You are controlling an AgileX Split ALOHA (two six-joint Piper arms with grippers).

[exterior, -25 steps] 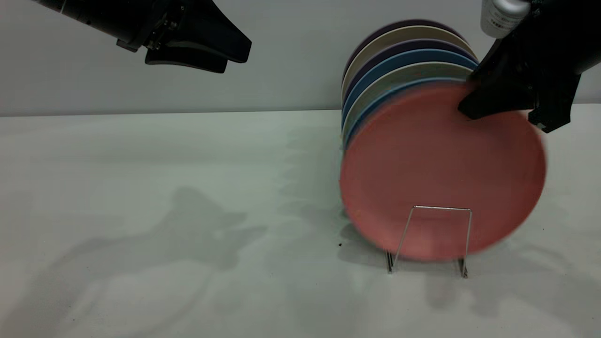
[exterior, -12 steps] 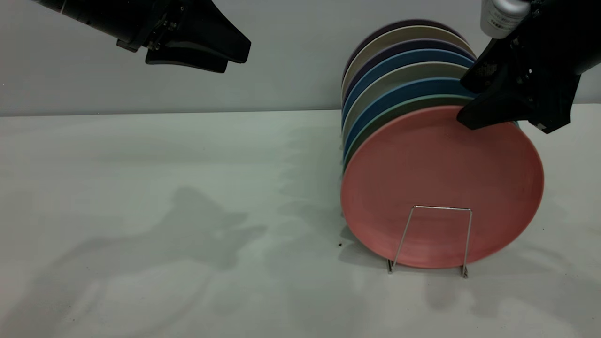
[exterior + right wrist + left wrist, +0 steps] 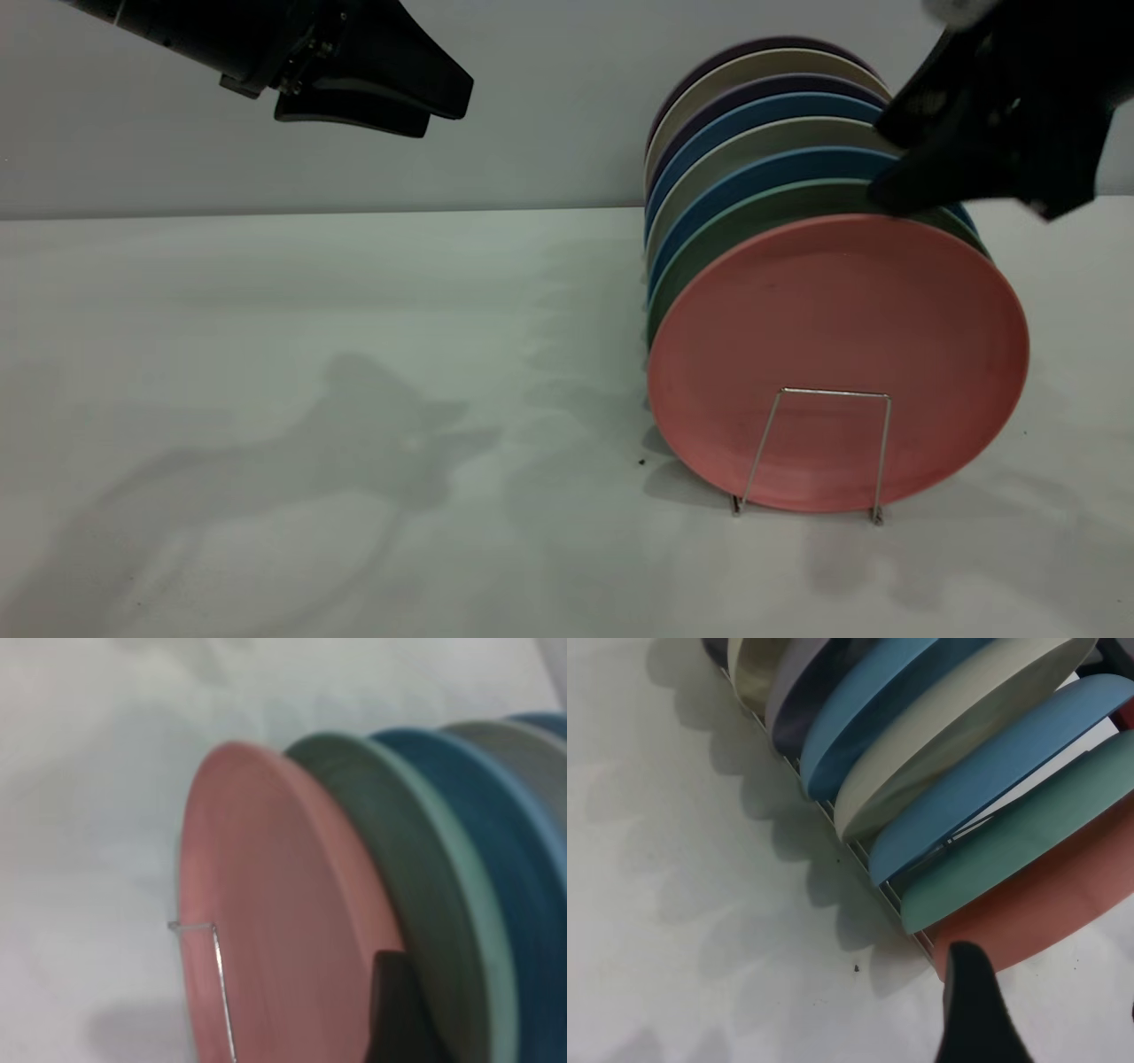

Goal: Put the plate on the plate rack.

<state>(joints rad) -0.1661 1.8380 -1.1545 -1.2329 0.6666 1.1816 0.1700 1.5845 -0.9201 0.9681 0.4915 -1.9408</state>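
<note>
Pale grey wall (image 3: 549, 106) backs a matte off-white worktop (image 3: 354, 354) in the exterior view; soft arm shadows fall across the surface, and a small dark speck lies near the rack's foot. The plate (image 3: 837, 363) stands on edge at the front of the plate rack (image 3: 833, 452), behind the front wire loop, leaning back against a teal-green plate (image 3: 709, 257). Further plates in blue, beige and purple fill the row behind. The right tool (image 3: 895, 173) hangs just above the salmon rim, its fingers apart and released. The left tool (image 3: 443, 102) is parked high at the left, fingers part open and gripping nothing.

Left wrist view: the worktop (image 3: 673, 904) carries scalloped plate shadows; the plate (image 3: 1045, 912) sits last in the tilted row, beside the teal-green plate (image 3: 1019, 855).

Right wrist view: the plate (image 3: 275, 904) stands behind the plate rack (image 3: 217, 983) wire loop, with the teal-green plate (image 3: 399, 850) directly behind it.
</note>
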